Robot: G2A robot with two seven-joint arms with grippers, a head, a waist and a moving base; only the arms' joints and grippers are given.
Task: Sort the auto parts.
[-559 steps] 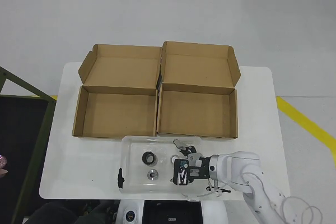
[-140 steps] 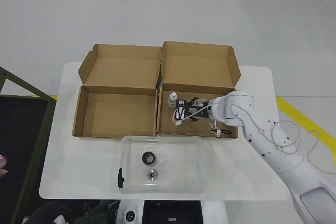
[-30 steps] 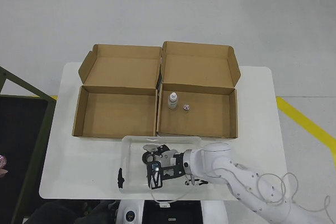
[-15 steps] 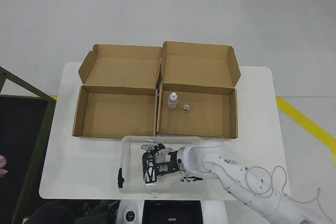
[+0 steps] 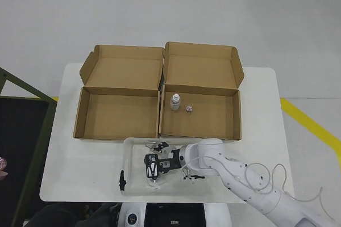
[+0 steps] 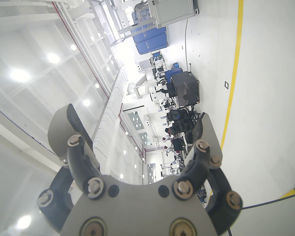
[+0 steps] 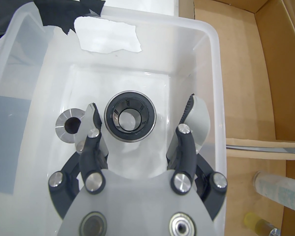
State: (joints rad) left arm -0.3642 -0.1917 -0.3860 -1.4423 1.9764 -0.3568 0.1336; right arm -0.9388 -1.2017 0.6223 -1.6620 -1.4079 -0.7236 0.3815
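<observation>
A black ring-shaped bearing (image 7: 130,120) lies flat on the floor of the clear plastic bin (image 7: 211,50). My right gripper (image 7: 143,103) is down inside the bin, open, with one finger on each side of the ring and not touching it. A silver metal bushing (image 7: 70,125) lies just outside one finger (image 7: 94,116). From above, the right gripper (image 5: 152,164) sits in the left half of the bin (image 5: 125,153). My left gripper (image 6: 136,119) is open, holds nothing and points roughly level, out across the hall.
Two open cardboard boxes stand behind the bin. The left box (image 5: 119,116) holds nothing. The right box (image 5: 216,116) holds a small white bottle (image 5: 175,101) and a tiny part (image 5: 188,108). Black tape (image 7: 64,8) sticks to the bin's rim.
Over the last second my right gripper slid a little left and toward the boxes inside the bin, ending astride the black ring. Earlier it left the bottle and small part in the right box.
</observation>
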